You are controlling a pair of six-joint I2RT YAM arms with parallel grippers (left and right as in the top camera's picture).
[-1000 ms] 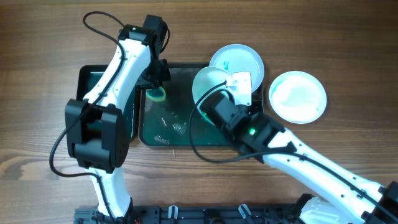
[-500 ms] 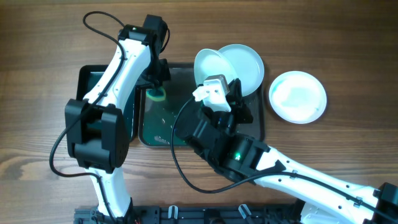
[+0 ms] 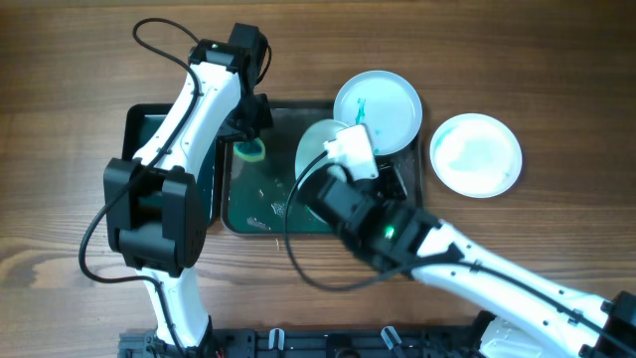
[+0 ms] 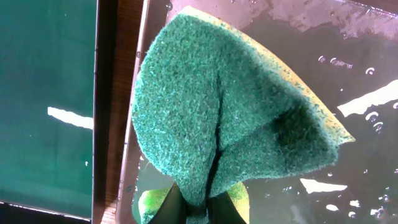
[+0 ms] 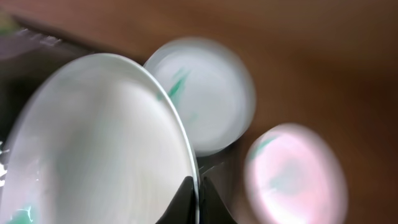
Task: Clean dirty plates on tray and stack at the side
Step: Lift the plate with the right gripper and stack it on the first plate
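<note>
Over the right half of the tray (image 3: 260, 194), the right gripper (image 5: 194, 200) pinches the rim of a tilted plate (image 5: 93, 143). A second plate (image 3: 477, 154) lies right of the tray. Farther, the left gripper (image 4: 194, 210) clamps a sponge (image 4: 224, 106) over its far-left corner; a smeared plate (image 3: 378, 97) overlaps its far-right.

Wooden table (image 3: 70, 89), brown grain. Small black tray (image 3: 140, 125) at left, greenish inside (mostly covered in the overhead view). Sponge (image 4: 224, 118): green scouring face, thin yellow layer along one edge, creased down the middle and bent. It is just right of the small black tray's rim, not on it.
</note>
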